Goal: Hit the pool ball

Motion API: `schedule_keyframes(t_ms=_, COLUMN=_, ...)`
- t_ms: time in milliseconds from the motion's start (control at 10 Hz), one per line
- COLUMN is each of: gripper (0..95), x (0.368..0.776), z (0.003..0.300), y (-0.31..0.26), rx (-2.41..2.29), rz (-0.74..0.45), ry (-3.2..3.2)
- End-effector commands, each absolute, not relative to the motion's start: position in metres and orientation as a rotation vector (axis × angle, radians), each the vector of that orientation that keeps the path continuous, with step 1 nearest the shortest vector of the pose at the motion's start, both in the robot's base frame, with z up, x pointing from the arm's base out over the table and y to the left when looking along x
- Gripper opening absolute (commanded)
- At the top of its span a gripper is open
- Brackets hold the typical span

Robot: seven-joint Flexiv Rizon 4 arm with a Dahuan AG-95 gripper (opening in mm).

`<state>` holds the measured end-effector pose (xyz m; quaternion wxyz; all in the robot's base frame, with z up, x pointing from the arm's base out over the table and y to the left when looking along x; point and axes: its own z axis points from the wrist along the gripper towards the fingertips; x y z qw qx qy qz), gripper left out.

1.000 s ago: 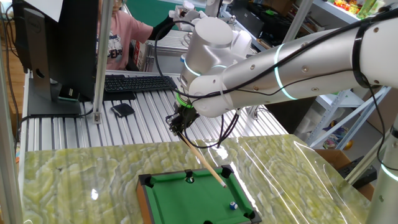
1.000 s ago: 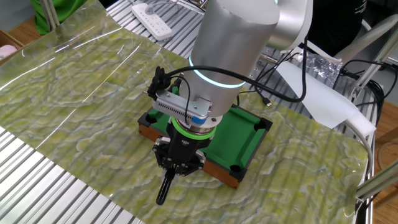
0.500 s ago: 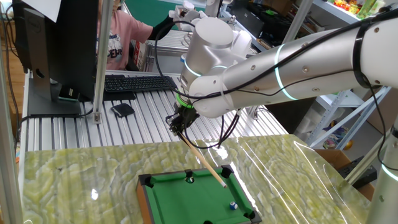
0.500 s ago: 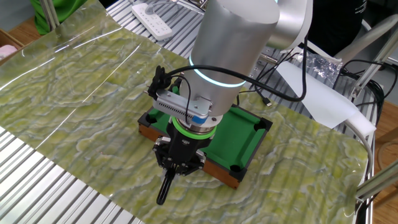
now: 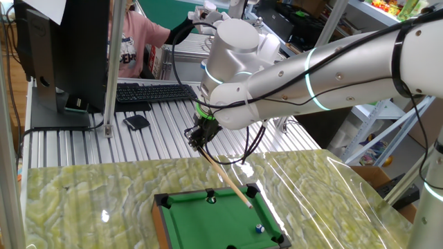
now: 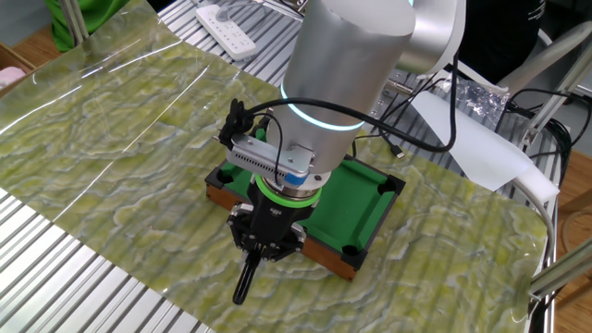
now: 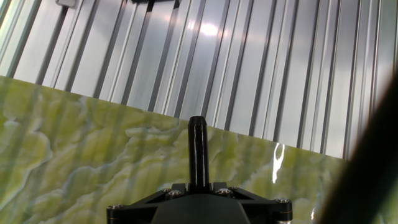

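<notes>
A black rod (image 7: 198,152) rises from the dark gripper body (image 7: 199,205) at the bottom edge. Behind it lies green marbled sheeting (image 7: 93,149), and beyond that the ribbed metal bench (image 7: 249,62). A dark blurred shape (image 7: 373,168) fills the right edge.

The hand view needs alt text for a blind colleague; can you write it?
A black cue butt sticks straight up from the pincer's dark mount at the bottom edge, over green marbled table mat. Ribbed metal slats fill the upper half.
</notes>
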<state>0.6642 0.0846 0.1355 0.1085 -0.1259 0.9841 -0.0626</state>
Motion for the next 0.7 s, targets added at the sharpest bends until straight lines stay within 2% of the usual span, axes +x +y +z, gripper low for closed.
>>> schedule_keyframes(t_ms=100, gripper=0.0, x=0.6627, z=0.1355, y=0.0839, rx=-0.371, rz=-0.189, ry=2.893)
schedule_keyframes(t_ms=700, gripper=0.0, x=0.6627, z=0.1355, y=0.0839, rx=-0.292, rz=-0.187, ry=2.898)
